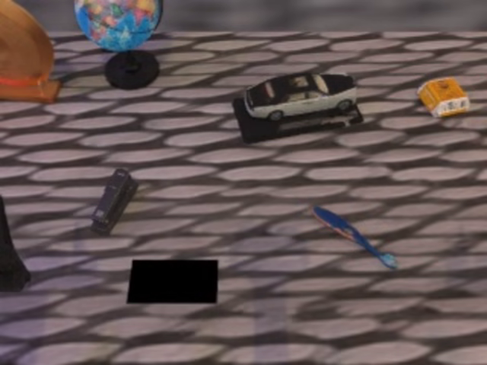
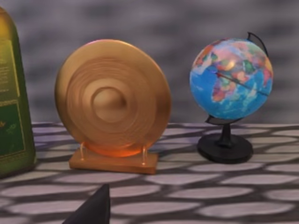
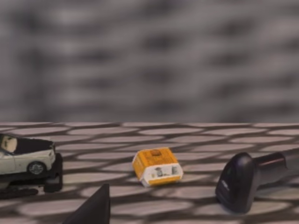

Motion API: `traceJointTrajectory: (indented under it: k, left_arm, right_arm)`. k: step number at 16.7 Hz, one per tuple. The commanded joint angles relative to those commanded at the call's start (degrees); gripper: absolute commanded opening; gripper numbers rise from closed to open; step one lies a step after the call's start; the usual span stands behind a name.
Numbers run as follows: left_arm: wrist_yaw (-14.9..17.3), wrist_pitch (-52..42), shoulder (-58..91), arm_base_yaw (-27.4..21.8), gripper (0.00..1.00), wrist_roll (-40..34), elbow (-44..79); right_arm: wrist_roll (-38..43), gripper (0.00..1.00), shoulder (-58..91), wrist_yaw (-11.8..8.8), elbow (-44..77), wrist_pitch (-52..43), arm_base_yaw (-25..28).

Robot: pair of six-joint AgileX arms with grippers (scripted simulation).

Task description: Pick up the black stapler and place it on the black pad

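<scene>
The black stapler [image 1: 114,199] lies on the left half of the table, pointing away and slightly right. The black pad [image 1: 173,280] lies flat just in front of it, a little to its right, with nothing on it. My left arm [image 1: 9,258] is parked at the table's left edge, left of the pad and well clear of the stapler. Its wrist view shows one dark fingertip [image 2: 96,210] set off to the side, with nothing held. My right arm is outside the top view. Its fingertip [image 3: 96,207] also sits off-centre over bare table. Neither wrist view shows the stapler or the pad.
At the back left stand a globe [image 1: 122,30] and a bronze disc on a wooden stand [image 1: 23,57], with a green bottle [image 2: 11,93] beside them. A toy car on a black base [image 1: 298,103], an orange box [image 1: 443,97], a blue toothbrush [image 1: 354,236] and a black scanner [image 3: 247,179] lie to the right.
</scene>
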Motion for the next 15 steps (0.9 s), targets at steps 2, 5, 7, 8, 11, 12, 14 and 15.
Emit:
traceJointTrajectory:
  k: [2, 5, 7, 8, 11, 12, 14, 15]
  left_arm:
    - [0.0, 0.0, 0.0, 0.0, 1.0, 0.0, 0.0]
    - [0.1, -2.6, 3.5, -0.6, 1.0, 0.2, 3.4]
    - [0.2, -6.4, 8.9, -1.4, 1.0, 0.5, 8.7]
    - [0.2, -8.8, 12.5, -1.8, 1.0, 0.7, 12.2]
    - [0.1, -17.5, 26.8, -3.4, 1.0, 1.5, 25.6]
    - [0.1, -20.8, 32.7, -4.0, 1.0, 1.8, 30.7]
    - [0.0, -27.9, 45.6, -5.2, 1.0, 2.6, 41.5]
    - [0.0, -31.6, 52.3, -5.9, 1.0, 3.0, 46.9]
  right_arm:
    - [0.0, 1.0, 0.0, 0.0, 0.0, 0.0, 0.0]
    - [0.0, 1.0, 0.0, 0.0, 0.0, 0.0, 0.0]
    - [0.0, 1.0, 0.0, 0.0, 0.0, 0.0, 0.0]
    - [0.0, 1.0, 0.0, 0.0, 0.0, 0.0, 0.0]
    - [0.0, 1.0, 0.0, 0.0, 0.0, 0.0, 0.0]
    - [0.0, 1.0, 0.0, 0.0, 0.0, 0.0, 0.0]
    - [0.0, 1.0, 0.0, 0.0, 0.0, 0.0, 0.0]
    - [0.0, 1.0, 0.0, 0.0, 0.0, 0.0, 0.0]
